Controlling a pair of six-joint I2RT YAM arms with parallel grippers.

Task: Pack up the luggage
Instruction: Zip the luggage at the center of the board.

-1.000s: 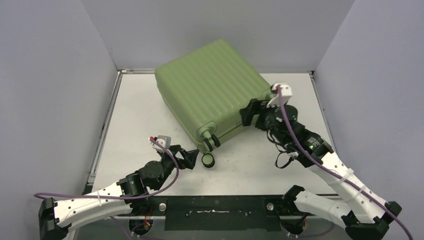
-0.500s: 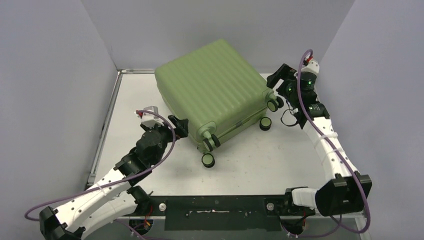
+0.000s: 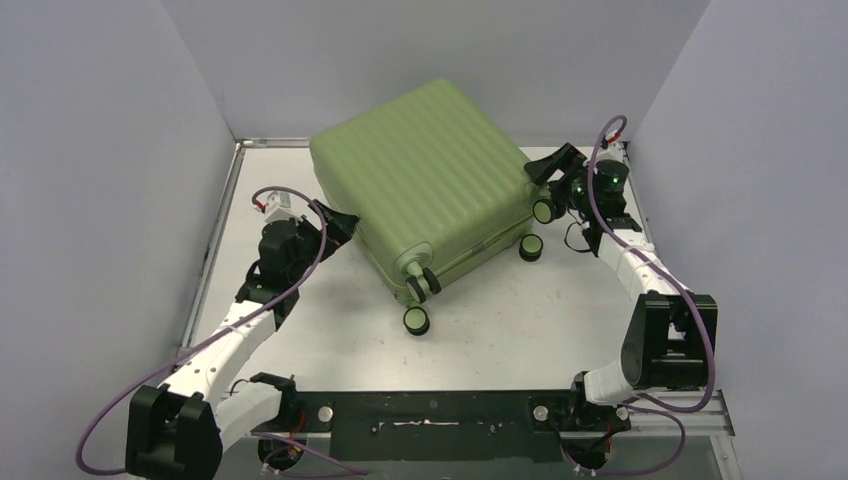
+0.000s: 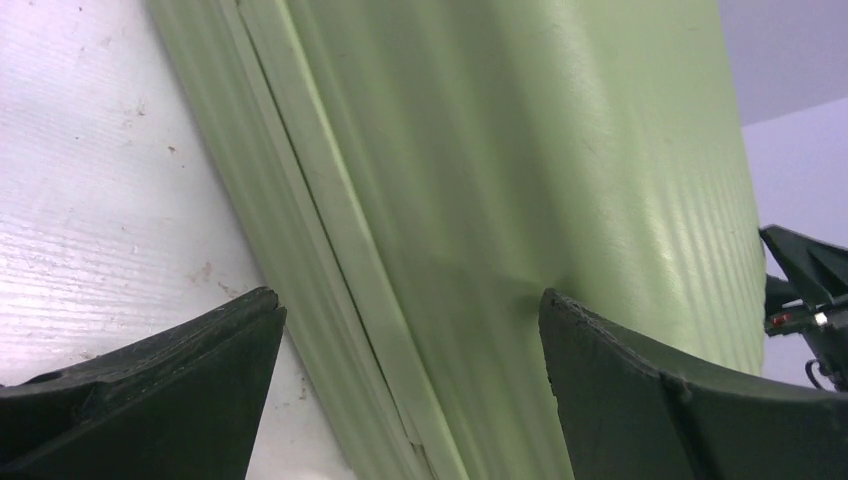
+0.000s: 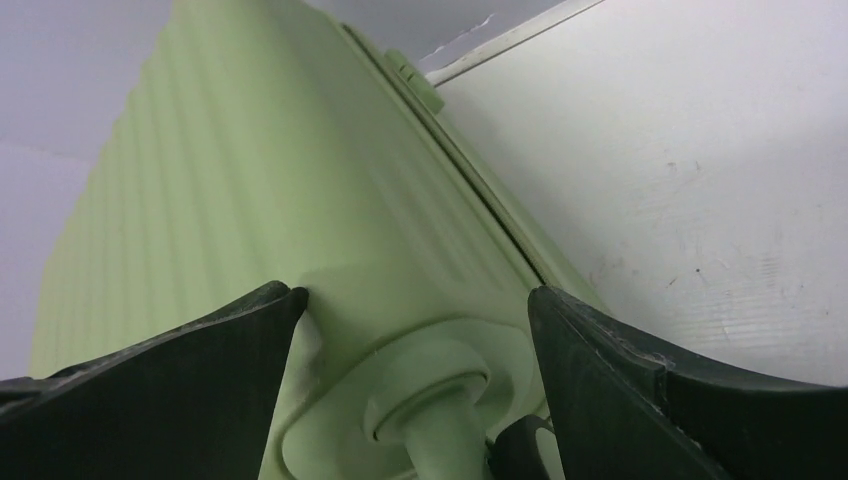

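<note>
Luggage (image 3: 425, 180) lies flat and shut, ribbed shell up, at the far middle of the tabletop (image 3: 290, 310), with its wheels (image 3: 416, 320) toward the near right. My left tool (image 3: 336, 222) is released, its jaws spread either side of the luggage's left edge. My right tool (image 3: 552, 172) is likewise released, bracketing the right wheeled corner. Neither grasps anything. No loose items show, so I judge filling and closing done. Whether the seam (image 4: 330, 230) is fastened I cannot tell; that may remain.
</note>
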